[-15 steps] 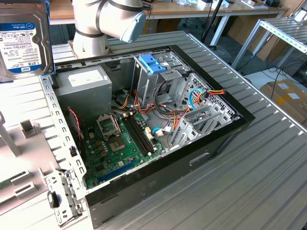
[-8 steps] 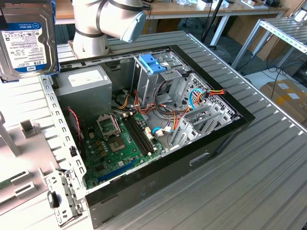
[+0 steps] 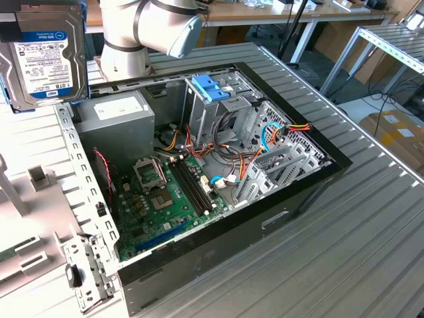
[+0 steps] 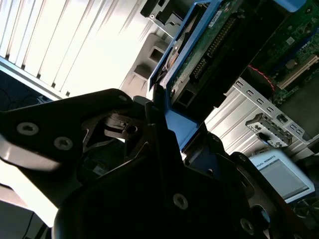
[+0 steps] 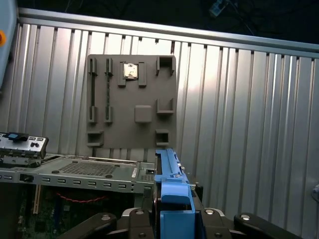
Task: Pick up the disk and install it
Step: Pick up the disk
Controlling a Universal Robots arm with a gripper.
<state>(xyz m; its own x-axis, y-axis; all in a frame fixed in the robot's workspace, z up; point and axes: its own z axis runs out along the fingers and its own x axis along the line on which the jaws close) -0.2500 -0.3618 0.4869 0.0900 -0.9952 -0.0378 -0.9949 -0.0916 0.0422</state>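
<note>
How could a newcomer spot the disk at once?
Start at the open computer case on the ribbed metal table. At the exterior view's upper left, near the case's grey power-supply box, is the disk, clamped in the gripper. Unlike that box and the light-blue latch, it is flat, silver-black, with a white label bearing a blue strip.

The ribbed metal table (image 3: 371,252) bears an open computer case (image 3: 218,248) and a grey fixture plate (image 5: 124,132).

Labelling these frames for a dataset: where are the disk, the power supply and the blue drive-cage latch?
the disk (image 3: 46,53): exterior view, on its white label.
the power supply (image 3: 121,108): exterior view, on its white sticker.
the blue latch (image 3: 211,88): exterior view, on its top face.
</note>
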